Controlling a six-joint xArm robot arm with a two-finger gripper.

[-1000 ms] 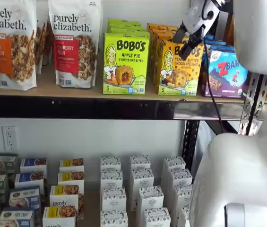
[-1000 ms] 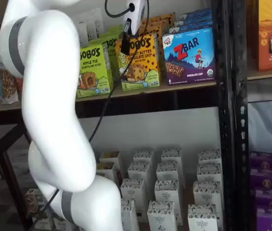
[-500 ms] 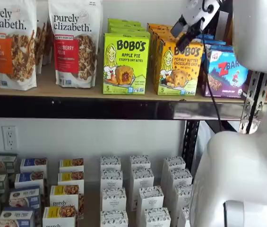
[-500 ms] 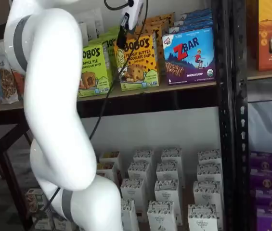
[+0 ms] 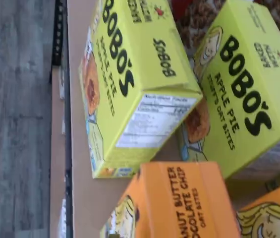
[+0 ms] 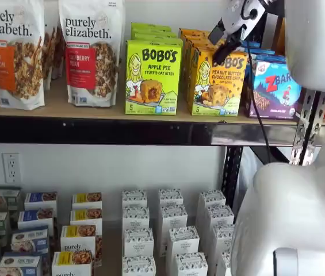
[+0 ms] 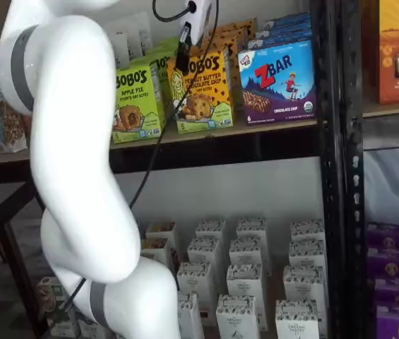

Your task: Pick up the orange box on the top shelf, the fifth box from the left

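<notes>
Shelf view: the robot's claw [image 6: 226, 47] hangs from the arm just above and in front of the orange box [image 6: 218, 81], its black fingers at the carton's upper front edge. In a shelf view the claw [image 7: 184, 51] shows side-on, so the frames alone leave the gap unclear; it stands at its widest and holds nothing. Over the past second the claw has lifted from the face of the carton, where its fingers crossed the printed name, toward the carton's top, a shift that suggests the approach is being lined up from above, not from the front. The orange box stands upright on the top shelf [image 6: 93, 109], untouched, between the lime-green Apple Pie box [image 6: 153, 77] and the blue ZBar box [image 6: 276, 87], with like cartons ranked behind it. The wrist view looks down on the orange box [image 5: 179, 203] beside the green Apple Pie cartons. The grasp has not begun; the tight row leaves little room for the fingers on either side.
</notes>
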